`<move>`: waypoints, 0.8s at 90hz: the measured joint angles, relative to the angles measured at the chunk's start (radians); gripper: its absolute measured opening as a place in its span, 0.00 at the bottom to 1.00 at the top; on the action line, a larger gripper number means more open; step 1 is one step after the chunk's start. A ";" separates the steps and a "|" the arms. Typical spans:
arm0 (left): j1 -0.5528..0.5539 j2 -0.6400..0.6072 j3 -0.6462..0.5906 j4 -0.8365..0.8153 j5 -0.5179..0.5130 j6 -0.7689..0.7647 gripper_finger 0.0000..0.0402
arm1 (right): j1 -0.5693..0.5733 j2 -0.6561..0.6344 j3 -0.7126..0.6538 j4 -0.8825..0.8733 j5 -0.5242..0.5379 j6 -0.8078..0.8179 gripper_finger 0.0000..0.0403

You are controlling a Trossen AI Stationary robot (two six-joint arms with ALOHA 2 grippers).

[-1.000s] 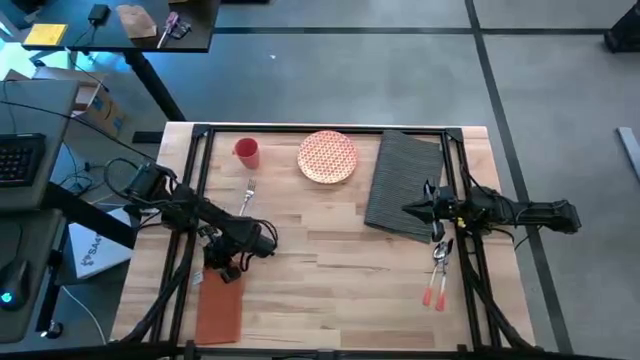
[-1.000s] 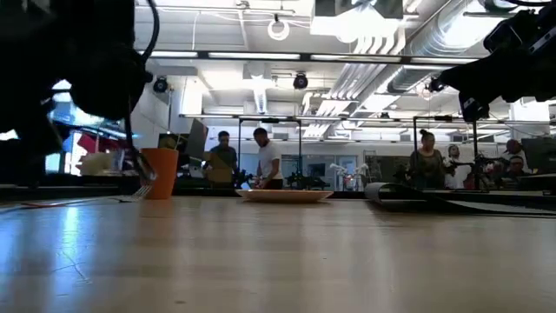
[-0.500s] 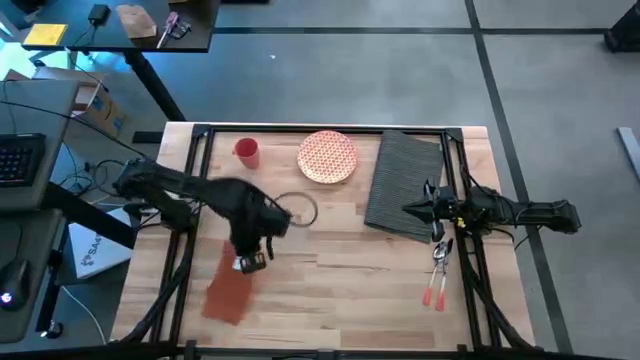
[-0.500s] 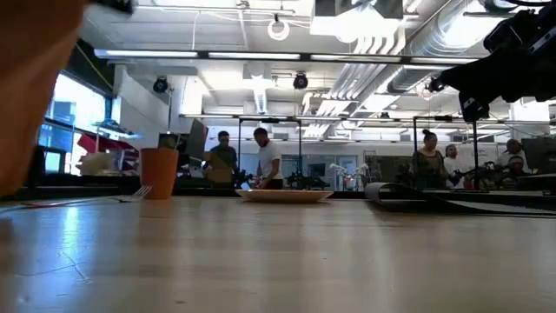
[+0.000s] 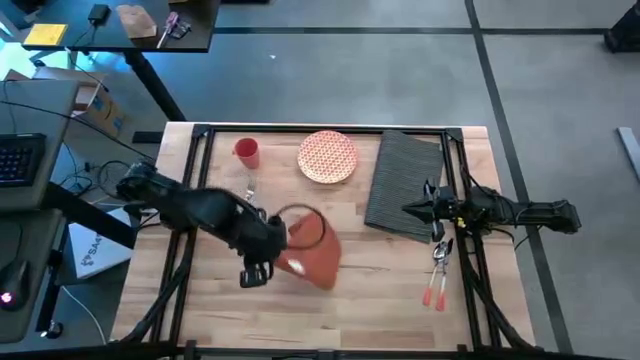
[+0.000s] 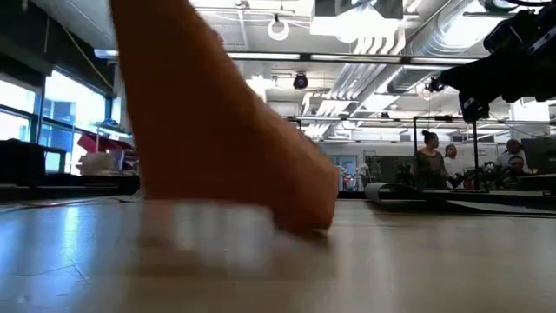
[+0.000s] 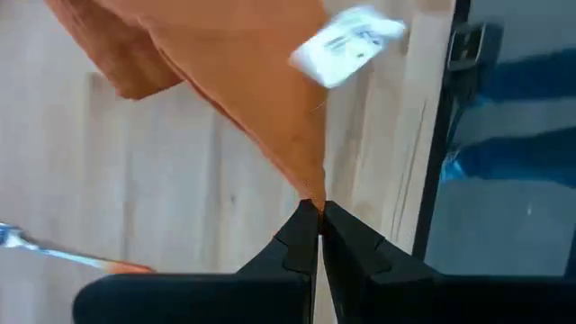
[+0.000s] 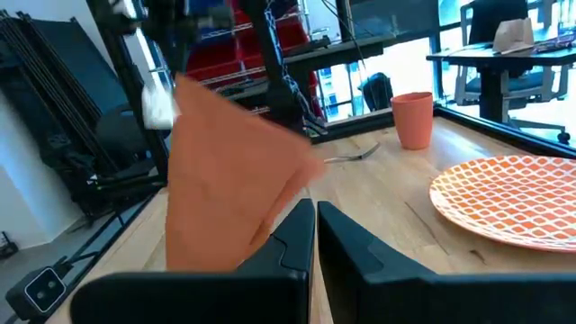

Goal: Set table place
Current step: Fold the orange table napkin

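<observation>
The left hand (image 7: 317, 236) carries a rust-orange napkin (image 5: 312, 250) over the middle of the light wood tabletop (image 5: 380, 290), its fingers pinched shut on one corner of the cloth so the rest hangs free, with a white tag (image 7: 346, 42) showing near an edge. In the low view the napkin's lower edge appears to brush the wood, though motion blur makes that uncertain. The dark grey ribbed placemat (image 5: 402, 183) — the place to be set — lies toward the tabletop's far right, not yet drawn to the centre. The right hand (image 8: 315, 236) hovers above the placemat with its fingers closed together, clear of the mat. The patterned plate (image 5: 327, 157), the orange cup (image 5: 247, 151) and a fork (image 5: 249, 187) sit along the far side, and orange-handled cutlery (image 5: 435, 275) lies by the right arm — likely staged there, awaiting their turn.
</observation>
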 joint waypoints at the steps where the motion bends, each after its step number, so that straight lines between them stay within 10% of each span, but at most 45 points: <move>1: -0.003 0.002 -0.009 0.004 0.001 0.000 0.00 | 0.000 0.000 0.000 0.000 0.000 0.000 0.00; 36: 0.000 0.038 -0.048 0.074 0.094 -0.150 0.00 | -0.007 0.000 0.000 0.027 0.077 -0.031 0.00; 72: 0.258 0.001 0.366 0.448 -0.240 -0.180 0.00 | -0.004 0.000 0.000 0.109 0.227 0.805 0.00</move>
